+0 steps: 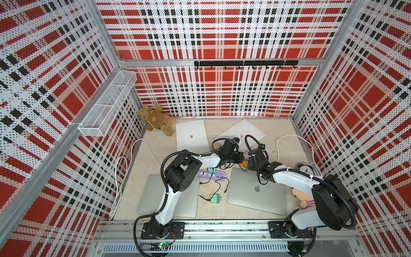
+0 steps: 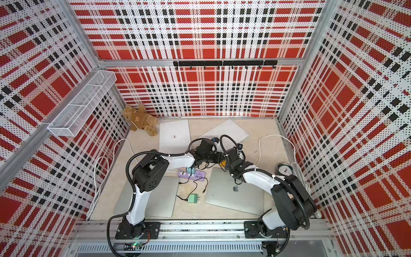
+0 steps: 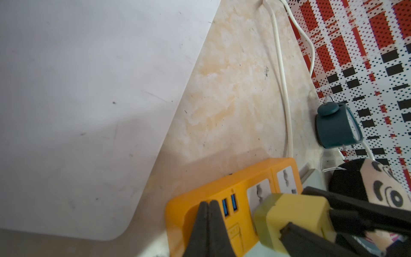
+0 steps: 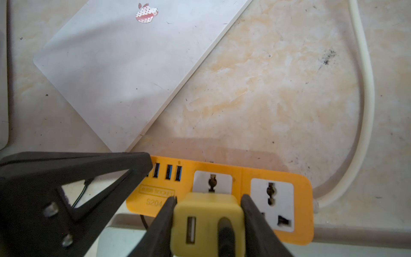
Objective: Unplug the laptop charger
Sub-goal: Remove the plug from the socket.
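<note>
The right jaws are clamped on the yellow laptop charger (image 4: pixel 208 213), which sits against a socket of the orange power strip (image 4: pixel 242 178) on the tabletop (image 4: pixel 266 89). The left jaws are pressed together at the strip's USB end. A white laptop (image 4: pixel 115 73) lies just beside the strip, and a white cable (image 4: pixel 370 95) curves past it. A mesh basket (image 1: pixel 106 104) hangs on the side wall, well apart.
</note>
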Controlling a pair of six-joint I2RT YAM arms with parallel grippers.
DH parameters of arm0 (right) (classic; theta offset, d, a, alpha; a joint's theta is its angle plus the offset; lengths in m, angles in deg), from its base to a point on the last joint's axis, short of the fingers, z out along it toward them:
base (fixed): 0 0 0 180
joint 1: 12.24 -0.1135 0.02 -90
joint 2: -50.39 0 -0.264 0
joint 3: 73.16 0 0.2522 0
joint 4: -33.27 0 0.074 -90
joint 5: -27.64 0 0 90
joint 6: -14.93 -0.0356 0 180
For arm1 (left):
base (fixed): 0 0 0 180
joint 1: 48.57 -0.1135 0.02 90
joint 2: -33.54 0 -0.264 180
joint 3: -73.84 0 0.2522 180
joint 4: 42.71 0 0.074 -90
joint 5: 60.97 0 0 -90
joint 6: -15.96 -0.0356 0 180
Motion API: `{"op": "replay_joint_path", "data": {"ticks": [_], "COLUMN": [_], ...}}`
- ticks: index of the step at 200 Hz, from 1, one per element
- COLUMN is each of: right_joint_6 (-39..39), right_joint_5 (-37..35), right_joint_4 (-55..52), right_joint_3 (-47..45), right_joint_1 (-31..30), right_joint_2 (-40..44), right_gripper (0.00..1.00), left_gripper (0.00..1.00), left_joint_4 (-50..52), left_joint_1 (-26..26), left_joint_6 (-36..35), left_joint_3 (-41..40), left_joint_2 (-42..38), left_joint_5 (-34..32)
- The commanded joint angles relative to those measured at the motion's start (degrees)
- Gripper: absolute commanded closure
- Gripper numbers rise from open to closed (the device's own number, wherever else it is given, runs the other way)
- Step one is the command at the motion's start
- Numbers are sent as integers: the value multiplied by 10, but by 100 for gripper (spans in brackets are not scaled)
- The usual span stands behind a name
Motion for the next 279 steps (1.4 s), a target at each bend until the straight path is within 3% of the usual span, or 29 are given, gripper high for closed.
{"op": "replay_joint_path", "data": {"ticks": [1,42,91,154,229,279], "right_joint_6": [-8,8,-18,20,-4,11], "right_joint_5": [35,-9,72,-12,56,37], "right_joint_4": [12,-36,36,-64,-23,-46], "right_joint_3": [14,46,4,68,41,59], "right_joint_1": [-11,-24,2,-14,8,7], "right_joint_2": [-3,-28,22,-31,12,-10], "right_gripper": [69,70,71,72,72,73], "left_gripper": [100,100,100,100,100,100], "left_joint_4": [81,81,77,75,75,76], "left_joint_1": [10,10,10,10,11,13], "left_joint_6": [-9,-9,-10,-11,-11,-11], "left_joint_3": [-30,-31,-37,-38,-39,-38], "left_joint_2": [44,44,43,44,47,46], "left_joint_5": [-20,-21,-21,-23,-23,-24]}}
